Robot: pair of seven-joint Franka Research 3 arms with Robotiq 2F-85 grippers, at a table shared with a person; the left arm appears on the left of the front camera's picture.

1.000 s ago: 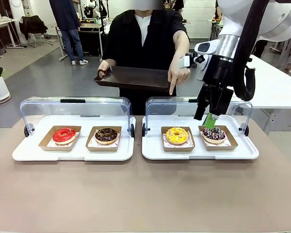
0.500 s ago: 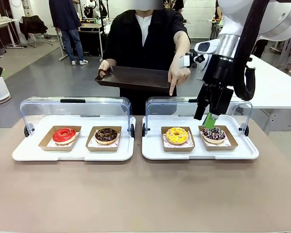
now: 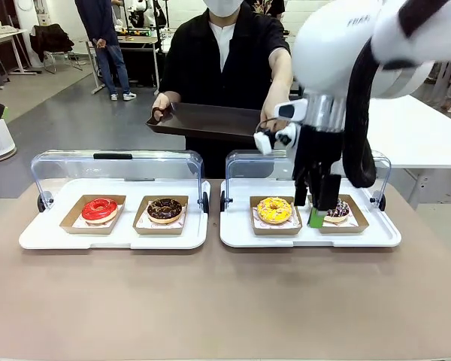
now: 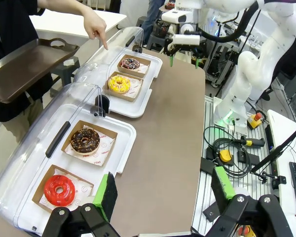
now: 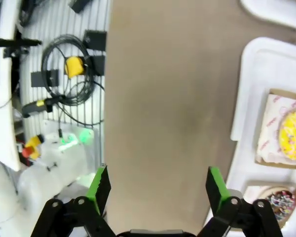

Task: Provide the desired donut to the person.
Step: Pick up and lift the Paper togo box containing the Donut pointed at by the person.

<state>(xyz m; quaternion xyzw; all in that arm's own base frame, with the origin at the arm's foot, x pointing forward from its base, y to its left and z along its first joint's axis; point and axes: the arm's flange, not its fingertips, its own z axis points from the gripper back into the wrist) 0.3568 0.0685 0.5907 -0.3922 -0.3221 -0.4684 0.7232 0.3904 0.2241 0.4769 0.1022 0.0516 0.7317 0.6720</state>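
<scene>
Four donuts sit in paper boxes on two white trays: red (image 3: pixel 99 209) and chocolate (image 3: pixel 164 210) on the left tray, yellow (image 3: pixel 274 210) and sprinkled (image 3: pixel 338 211) on the right tray (image 3: pixel 237 233). The person (image 3: pixel 224 60) holds a dark serving tray (image 3: pixel 207 120); their hand (image 4: pixel 94 27) points a finger down over the right tray's donuts. My right gripper (image 3: pixel 318 213) hangs open, low between the yellow and sprinkled donuts, holding nothing. Its wrist view has the yellow donut (image 5: pixel 293 136) and sprinkled donut (image 5: pixel 281 202) at the right edge. My left gripper (image 4: pixel 163 197) is open and empty, high above the table.
Clear hinged lids (image 3: pixel 120 169) stand raised behind both trays. The brown table (image 3: pixel 225 301) stretches bare in front of them. Cables and a control box (image 5: pixel 74 66) lie off the table's side. A bystander (image 3: pixel 101 37) stands far behind.
My right arm has swung left and lower, from above the sprinkled donut to between it and the yellow one. It now covers the person's pointing hand in the front view.
</scene>
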